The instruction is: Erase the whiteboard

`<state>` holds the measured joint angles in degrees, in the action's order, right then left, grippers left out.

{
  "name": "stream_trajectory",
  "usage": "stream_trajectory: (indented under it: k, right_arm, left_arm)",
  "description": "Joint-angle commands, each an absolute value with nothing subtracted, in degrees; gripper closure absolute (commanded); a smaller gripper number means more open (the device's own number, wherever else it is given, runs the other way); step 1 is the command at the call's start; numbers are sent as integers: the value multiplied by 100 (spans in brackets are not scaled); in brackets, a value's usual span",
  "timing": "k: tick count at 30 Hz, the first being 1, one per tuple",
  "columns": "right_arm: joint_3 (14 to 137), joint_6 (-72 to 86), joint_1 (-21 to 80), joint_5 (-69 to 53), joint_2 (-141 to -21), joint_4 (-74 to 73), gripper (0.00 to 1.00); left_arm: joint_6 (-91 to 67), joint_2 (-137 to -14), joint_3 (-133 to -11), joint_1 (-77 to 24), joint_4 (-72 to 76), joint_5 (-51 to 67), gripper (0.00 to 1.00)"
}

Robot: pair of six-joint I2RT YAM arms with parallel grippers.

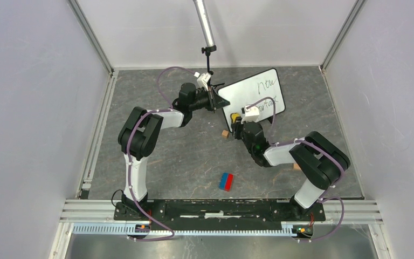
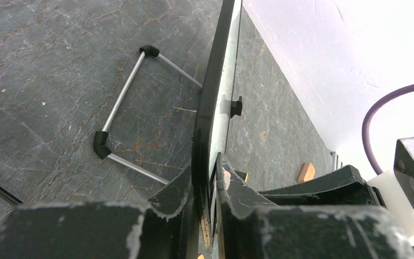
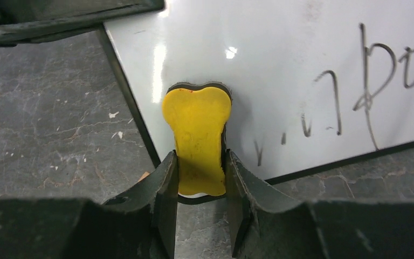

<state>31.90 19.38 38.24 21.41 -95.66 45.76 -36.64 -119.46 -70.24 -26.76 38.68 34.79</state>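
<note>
Table (image 1: 183, 162): left gripper (image 2: 209, 174) clamps whiteboard (image 1: 253, 94); right gripper (image 3: 199, 181) holds probable eraser (image 3: 197, 124).

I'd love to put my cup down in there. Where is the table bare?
Bare table lies in the far left corner beyond the left arm, and between the red-and-blue block and the small wooden cube. It is crowded at the whiteboard, where the left pincer clamps its edge and the right pincer holds a yellow eraser against it.
</note>
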Motion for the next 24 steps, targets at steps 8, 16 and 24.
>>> stream_trajectory:
  k: [8,16,24]
  right_arm:
    - [2977,2520,3138,2590,-9674,4870,82]
    - [3210,2186,3356,2230,-9769,4789,82]
    - [3288,2262,4174,2443,-10140,5202,83]
  left_arm:
    - [-3599,-12197,-7242,-2595,3552,3649,98]
    - [-3726,-12290,-7320,-2578,3613,3765,98]
    - [-3733,-12274,-7314,-2575,3577,3762,98]
